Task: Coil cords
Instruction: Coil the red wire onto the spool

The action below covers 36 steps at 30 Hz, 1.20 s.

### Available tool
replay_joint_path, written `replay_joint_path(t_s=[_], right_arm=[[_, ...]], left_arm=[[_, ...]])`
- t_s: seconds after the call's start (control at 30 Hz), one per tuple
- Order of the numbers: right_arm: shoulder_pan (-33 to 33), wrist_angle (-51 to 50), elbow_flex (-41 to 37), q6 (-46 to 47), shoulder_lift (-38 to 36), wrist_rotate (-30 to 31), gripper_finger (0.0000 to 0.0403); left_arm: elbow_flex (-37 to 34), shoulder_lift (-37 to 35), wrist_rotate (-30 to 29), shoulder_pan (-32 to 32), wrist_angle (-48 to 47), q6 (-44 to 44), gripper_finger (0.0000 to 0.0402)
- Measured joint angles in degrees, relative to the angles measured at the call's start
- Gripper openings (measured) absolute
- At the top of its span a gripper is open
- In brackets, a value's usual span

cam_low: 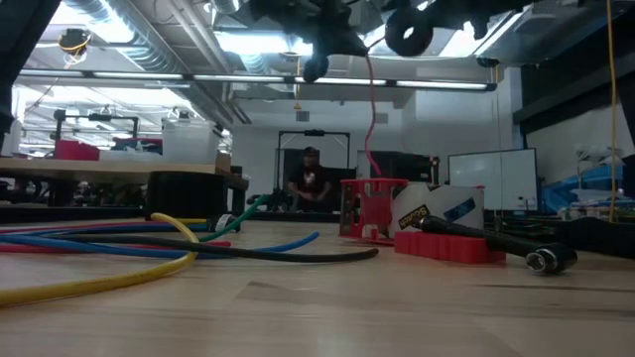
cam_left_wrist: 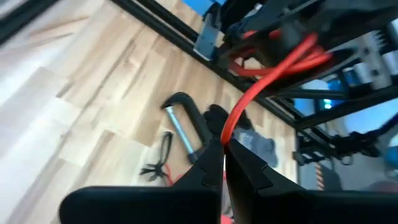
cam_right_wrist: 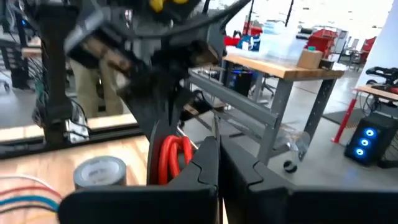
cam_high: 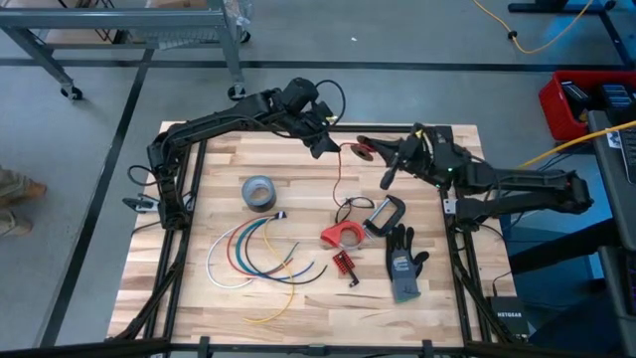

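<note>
Both arms raised over table's far edge; left gripper (cam_high: 333,149) clamped on red cord (cam_high: 341,179), which hangs to table near clamp (cam_high: 383,214); right gripper (cam_high: 370,151) closed, red loops wound beside it; other cords (cam_high: 248,254) fanned on table near grey tape roll (cam_high: 259,192); glove (cam_high: 402,264) by clamp.

The red cord (cam_high: 341,177) is thin and long; its upper part is wound in loops (cam_right_wrist: 176,157) above the far side of the tabletop, and the rest hangs down to it. The white (cam_high: 213,261), blue (cam_high: 241,261), green (cam_high: 266,254) and yellow (cam_high: 280,298) cords lie loose in open curves on the near left part.
</note>
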Motion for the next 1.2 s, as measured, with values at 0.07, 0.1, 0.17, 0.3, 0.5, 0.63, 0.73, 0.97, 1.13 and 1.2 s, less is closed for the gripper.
replay_joint_path(t_s=[0.07, 0.1, 0.17, 0.3, 0.5, 0.63, 0.73, 0.97, 1.13, 1.2], right_arm=[[0.0, 0.7, 0.0, 0.0, -0.8, 0.0, 0.0003], [0.0, 1.2, 0.0, 0.0, -1.2, 0.0, 0.0003], [-0.1, 2.7, 0.0, 0.0, -1.7, 0.0, 0.0003], [-0.1, 6.5, -0.1, 0.0, -1.7, 0.0, 0.0003], [0.0, 10.2, -0.2, -0.1, -1.5, -0.1, 0.0003], [0.0, 11.3, -0.2, -0.1, -1.5, -0.1, 0.0003], [-0.1, 12.5, -0.1, 0.0, -1.6, 0.0, 0.0003], [-0.1, 14.3, 0.1, -0.2, -1.6, -1.0, 0.0003], [-0.1, 14.6, 0.1, -1.5, -1.7, 0.5, 0.0003], [-0.1, 14.7, 0.1, -2.3, -1.9, 1.1, 0.0003]], left_arm=[[0.0, 0.0, -2.0, -0.1, -0.8, 1.4, 0.0], [0.0, 0.0, -3.3, -0.3, -1.2, 2.3, 0.0], [0.0, 0.0, -5.9, -1.0, -1.5, 3.7, 0.0], [0.0, -0.1, -9.8, -2.7, -1.5, 6.2, 0.0], [0.0, -0.1, -13.3, -5.4, -0.2, 11.0, 0.0], [0.1, -0.1, -14.7, -7.1, 0.6, 17.0, 0.001], [0.0, 0.0, -15.7, -8.2, 0.0, 23.7, 0.0026], [-0.1, 1.6, -23.2, -10.4, 0.9, 27.3, 0.01], [-0.1, 2.8, -26.7, -10.9, -2.4, 21.2, 0.0133], [-0.1, 2.8, -32.5, -10.9, -5.3, 18.4, 0.0132]])
